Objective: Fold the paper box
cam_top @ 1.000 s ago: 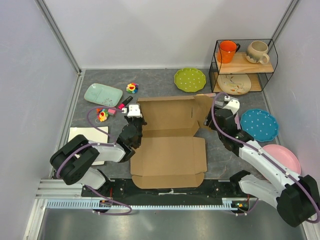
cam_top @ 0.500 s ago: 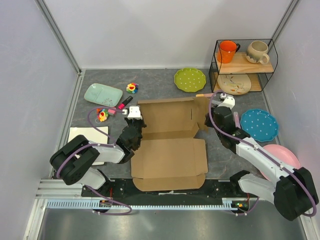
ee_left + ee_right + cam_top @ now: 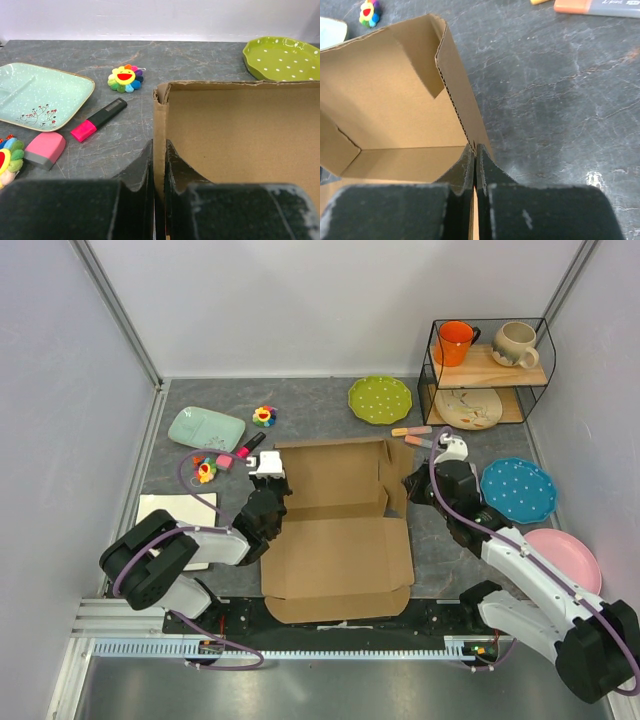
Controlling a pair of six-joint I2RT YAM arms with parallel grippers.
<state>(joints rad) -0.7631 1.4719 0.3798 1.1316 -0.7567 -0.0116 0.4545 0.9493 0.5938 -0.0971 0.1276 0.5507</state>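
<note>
One paper box (image 3: 335,540), plain brown; left gripper (image 3: 159,150) pinches its left wall, right gripper (image 3: 474,150) its right; marker (image 3: 577,6) lettering unreadable.

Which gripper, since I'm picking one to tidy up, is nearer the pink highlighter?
Left. The left gripper, clamped on the left wall of the paper box, has the pink highlighter just ahead to its left. The right gripper pinches the box's right wall, the whole box between.

R hand (image 3: 475,151) was open a sec ago; now it's pinched shut on the right side wall (image 3: 397,472) of the paper box (image 3: 335,540). That wall went from splayed outward to approx. upright, uncovering two markers (image 3: 412,431) on the surface behind it.
</note>
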